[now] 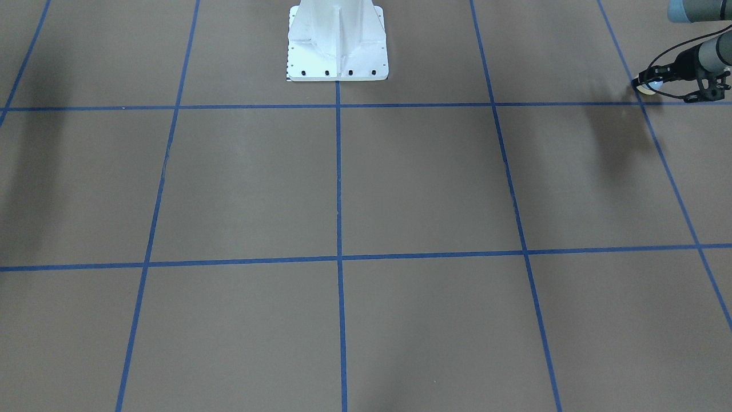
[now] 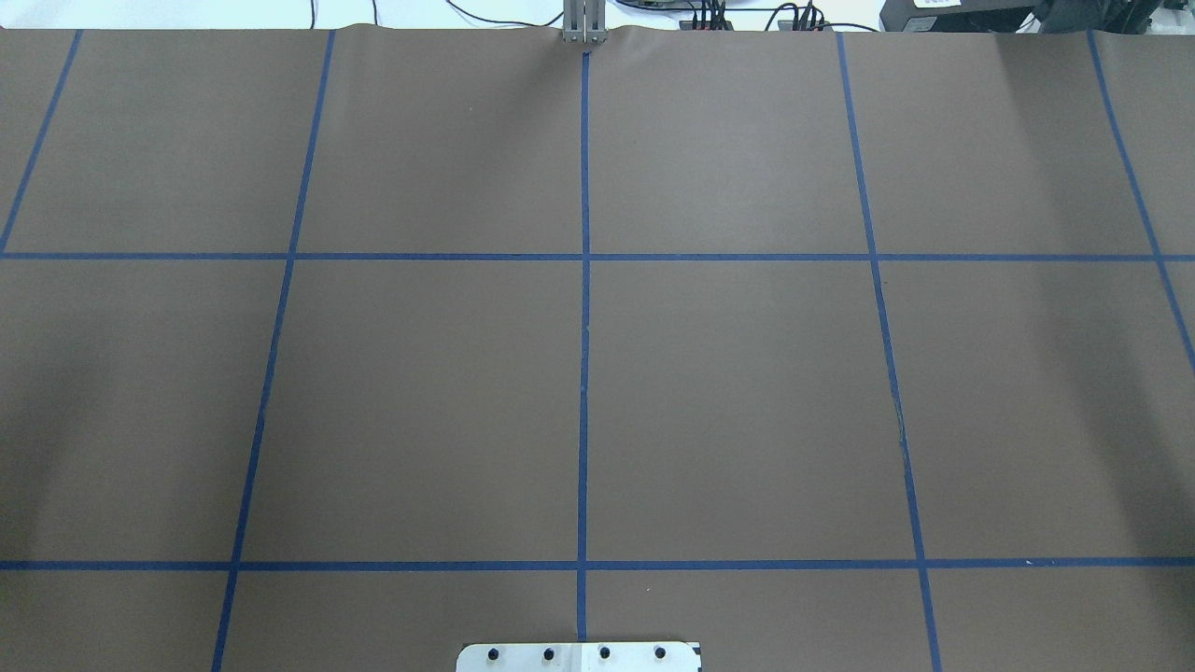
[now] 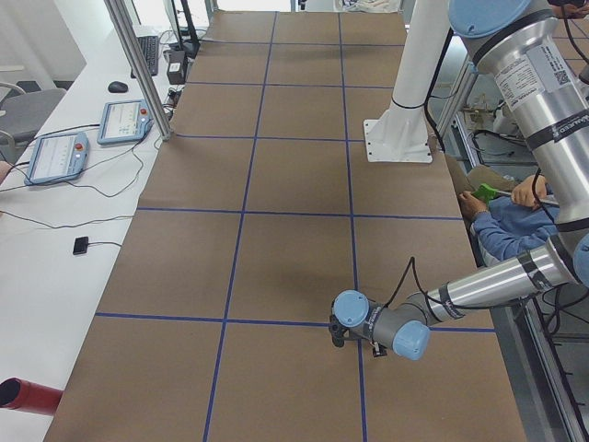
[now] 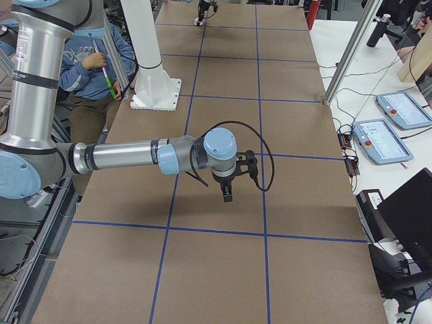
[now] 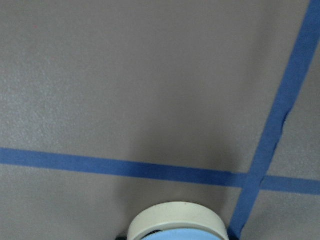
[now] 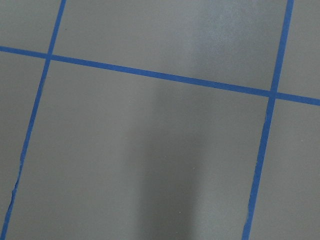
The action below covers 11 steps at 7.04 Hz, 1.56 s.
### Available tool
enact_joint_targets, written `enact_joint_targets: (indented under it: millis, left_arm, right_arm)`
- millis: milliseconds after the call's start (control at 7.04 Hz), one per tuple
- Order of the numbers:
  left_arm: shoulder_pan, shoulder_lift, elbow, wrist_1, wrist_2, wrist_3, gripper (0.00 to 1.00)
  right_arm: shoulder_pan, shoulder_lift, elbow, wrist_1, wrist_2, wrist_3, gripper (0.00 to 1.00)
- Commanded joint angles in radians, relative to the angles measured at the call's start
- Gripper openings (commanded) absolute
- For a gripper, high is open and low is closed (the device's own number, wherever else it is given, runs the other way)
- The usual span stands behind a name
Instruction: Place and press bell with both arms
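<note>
The bell (image 1: 650, 87) is a small light-blue dome with a cream ring. My left gripper (image 1: 646, 86) is shut on it at the far right of the front-facing view, just above the brown table near a blue tape crossing. In the left wrist view the bell's cream ring (image 5: 177, 220) sits at the bottom edge over the tape lines. The left gripper (image 3: 338, 330) also shows in the exterior left view. My right gripper (image 4: 227, 194) points down above the table's middle in the exterior right view; it is open. Neither gripper shows in the overhead view.
The white fixed pedestal (image 1: 337, 43) stands at the robot's edge of the table. Blue tape lines (image 2: 583, 257) divide the brown surface into squares. A seated person (image 3: 506, 221) is beside the table. Teach pendants (image 3: 129, 120) lie on the white side bench.
</note>
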Motion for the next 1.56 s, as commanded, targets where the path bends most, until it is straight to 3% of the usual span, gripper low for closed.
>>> enact_joint_targets:
  millis: [0, 284, 710, 994, 1420]
  left_arm:
    - [-0.001, 0.077, -0.115, -0.047, -0.033, -0.059, 0.0]
    - [0.003, 0.024, -0.161, -0.044, -0.025, -0.106, 0.0]
    - [0.0, -0.166, -0.164, -0.034, -0.029, -0.11, 0.0]
    - [0.002, -0.393, -0.168, 0.051, -0.031, -0.207, 0.0]
    - [0.061, -0.738, -0.168, 0.301, -0.023, -0.209, 0.0]
  right_arm:
    - [0.0, -0.003, -0.004, 0.0, 0.0, 0.0, 1.0]
    - [0.0, -0.003, -0.003, 0.002, 0.0, 0.0, 1.0]
    - [0.0, -0.002, -0.004, 0.003, 0.0, -0.002, 1.0]
    - [0.0, -0.002, -0.011, 0.002, 0.0, -0.003, 1.0]
    - [0.0, 0.0, -0.018, 0.002, 0.0, -0.003, 1.0]
